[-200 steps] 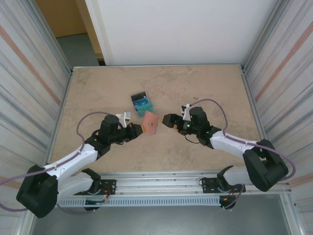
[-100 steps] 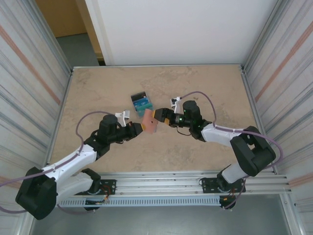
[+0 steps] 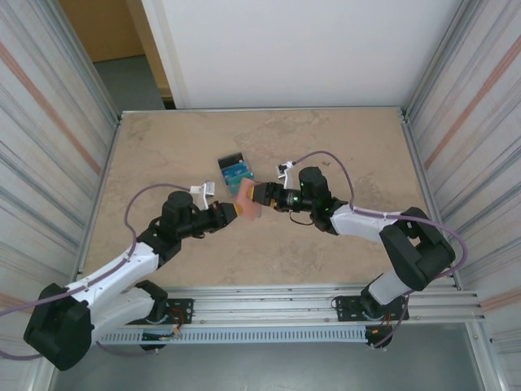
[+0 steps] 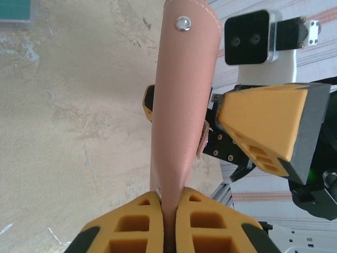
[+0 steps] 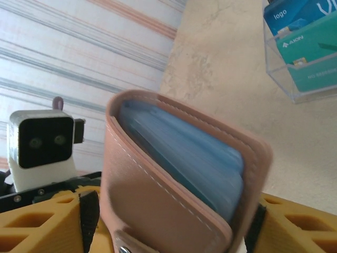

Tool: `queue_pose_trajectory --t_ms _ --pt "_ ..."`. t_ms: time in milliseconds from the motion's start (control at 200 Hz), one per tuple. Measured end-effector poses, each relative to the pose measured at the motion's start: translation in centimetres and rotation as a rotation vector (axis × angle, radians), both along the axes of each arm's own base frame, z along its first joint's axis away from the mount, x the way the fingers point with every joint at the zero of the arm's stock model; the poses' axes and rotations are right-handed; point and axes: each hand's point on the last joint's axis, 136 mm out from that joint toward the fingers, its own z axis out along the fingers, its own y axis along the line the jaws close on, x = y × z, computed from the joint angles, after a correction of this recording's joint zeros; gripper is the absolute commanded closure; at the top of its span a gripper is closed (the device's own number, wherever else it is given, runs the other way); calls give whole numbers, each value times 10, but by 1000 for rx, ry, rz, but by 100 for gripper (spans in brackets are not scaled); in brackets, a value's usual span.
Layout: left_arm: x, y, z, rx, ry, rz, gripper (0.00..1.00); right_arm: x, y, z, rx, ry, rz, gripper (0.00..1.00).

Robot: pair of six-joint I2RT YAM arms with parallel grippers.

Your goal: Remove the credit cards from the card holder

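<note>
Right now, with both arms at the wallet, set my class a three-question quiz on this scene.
1. True or false: the left gripper is shut on the wallet.
2. What colour are the cards inside the wallet?
3. The right gripper is: A, open astride the wallet; B, shut on nothing; C, far from the wallet.
Key: 1 true; 2 blue; 3 A.

You had one card holder (image 3: 249, 204), left gripper (image 3: 232, 213) plus right gripper (image 3: 259, 195), one clear tray (image 5: 279, 68), two-plus credit cards (image 5: 310, 45).
</note>
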Motion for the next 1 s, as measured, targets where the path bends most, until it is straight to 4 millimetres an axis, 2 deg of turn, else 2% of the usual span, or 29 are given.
queue_pose_trajectory --t_ms 185,306,576,702,792,937,997 --pt "-1 -1 0 -1 3 -6 100 1 1 4 0 -20 7 45" --pt "-1 -1 -1 0 5 -6 94 1 1 3 -7 -18 4 53" --pt "4 -4 -17 26 33 -10 81 3 -3 -4 -40 2 -22 63" --pt "5 -6 -28 50 55 -23 63 0 -3 1 -41 -7 -20 71" --pt "5 -9 -35 69 59 -43 40 -5 1 8 -36 -33 -4 80" --pt "8 -13 -25 74 12 -71 5 -9 -3 12 -50 -29 0 84" --pt "8 -13 -19 82 -24 -84 1 -9 -5 20 -53 -43 0 86"
